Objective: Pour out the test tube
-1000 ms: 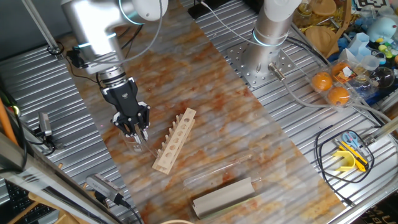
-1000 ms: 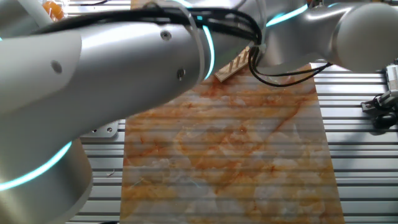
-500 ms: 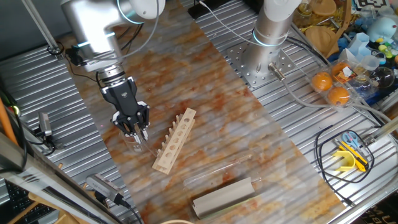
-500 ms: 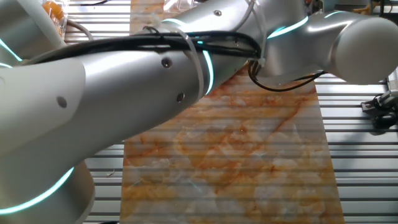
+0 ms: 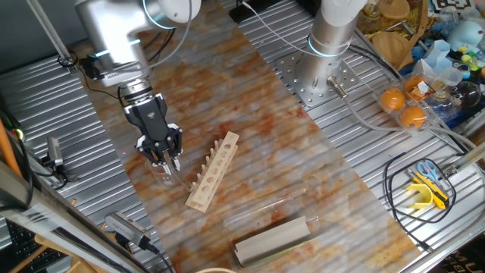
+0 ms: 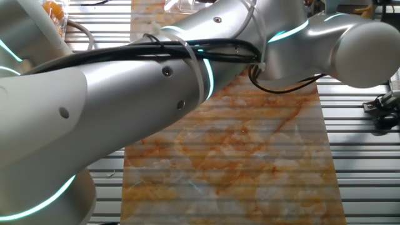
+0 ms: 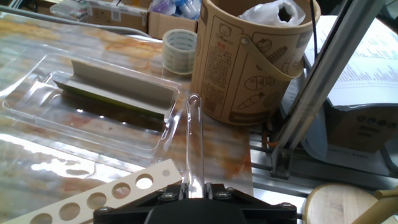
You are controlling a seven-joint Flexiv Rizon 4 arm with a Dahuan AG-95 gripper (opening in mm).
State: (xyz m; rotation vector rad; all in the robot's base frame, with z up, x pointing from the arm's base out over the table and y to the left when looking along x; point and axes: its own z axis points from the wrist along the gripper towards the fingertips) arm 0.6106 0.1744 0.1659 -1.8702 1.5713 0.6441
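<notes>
My end effector (image 5: 165,160) is clamped on the test tube (image 7: 193,140), which juts straight ahead of the fingers. It has barely shifted this past second, the wooden rack (image 5: 213,170) still just beside it, so pouring hasn't visibly begun.

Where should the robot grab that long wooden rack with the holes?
Grab the wooden rack at its middle, from straight above, fingers closing across its narrow width. It lies along the table, long and thin, so the middle should balance best. Right now the gripper is shut on the test tube.
</notes>
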